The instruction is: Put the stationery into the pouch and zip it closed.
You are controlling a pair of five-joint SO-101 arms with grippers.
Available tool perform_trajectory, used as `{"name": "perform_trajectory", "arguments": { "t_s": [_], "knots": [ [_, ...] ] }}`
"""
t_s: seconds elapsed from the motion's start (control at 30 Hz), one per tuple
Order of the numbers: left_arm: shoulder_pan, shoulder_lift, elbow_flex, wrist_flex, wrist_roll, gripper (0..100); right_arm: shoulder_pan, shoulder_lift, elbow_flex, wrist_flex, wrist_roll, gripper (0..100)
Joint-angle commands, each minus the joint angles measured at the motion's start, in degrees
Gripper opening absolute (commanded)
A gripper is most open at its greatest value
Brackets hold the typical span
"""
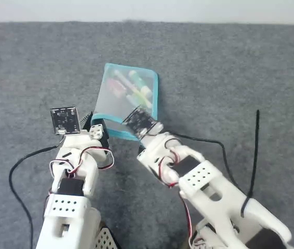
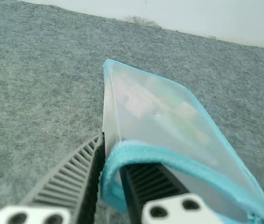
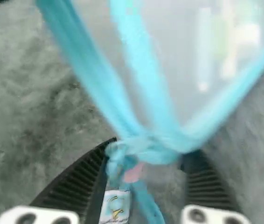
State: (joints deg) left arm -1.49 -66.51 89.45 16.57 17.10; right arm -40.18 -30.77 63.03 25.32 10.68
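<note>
The clear pouch (image 1: 129, 96) with light-blue trim lies at the table's middle, with pink, green and white stationery (image 1: 132, 88) inside it. My left gripper (image 1: 92, 121) is at the pouch's near left corner. In the left wrist view it (image 2: 112, 151) is shut on the blue edge band (image 2: 169, 161), lifting that corner. My right gripper (image 1: 146, 139) is at the near right corner. In the right wrist view its fingers (image 3: 78, 179) stand apart around the bunched blue zip end and its pull tag (image 3: 122, 172), which lies against one finger.
Grey carpet-like cloth (image 1: 230, 67) covers the table all around the pouch. A black cable (image 1: 255, 150) runs along the right side beside the right arm, and another (image 1: 19, 166) loops at the left. A pale wall (image 1: 147, 10) borders the far edge.
</note>
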Motion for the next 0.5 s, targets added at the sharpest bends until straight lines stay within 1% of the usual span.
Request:
{"name": "perform_trajectory", "arguments": {
  "t_s": [0.0,0.03,0.13,0.23,0.3,0.37,0.47],
  "knots": [
    [0.4,-1.6,-4.0,-0.3,1.1,1,2.7,-5.4,-3.8,3.3,-0.1,0.0],
    [0.4,-1.6,-4.0,-0.2,1.1,1,3.7,-7.1,-4.8,6.0,-0.1,2.0],
    [2.5,-1.6,-3.7,-0.1,0.9,1,5.0,-11.4,-9.2,14.6,0.4,0.6],
    [5.6,-1.6,-2.9,-0.3,-2.4,1,4.8,-14.1,-14.0,21.8,5.5,0.6],
    [7.3,-1.6,-2.8,-0.2,-3.5,1,4.8,-14.7,-17.8,25.2,7.6,0.6],
    [8.8,-1.6,-2.8,0.0,-3.6,1,4.7,-14.8,-21.6,28.0,8.0,0.6],
    [11.2,-1.6,-2.2,0.1,-5.9,1,1.4,-14.7,-24.6,30.5,8.5,0.6]
  ]
}}
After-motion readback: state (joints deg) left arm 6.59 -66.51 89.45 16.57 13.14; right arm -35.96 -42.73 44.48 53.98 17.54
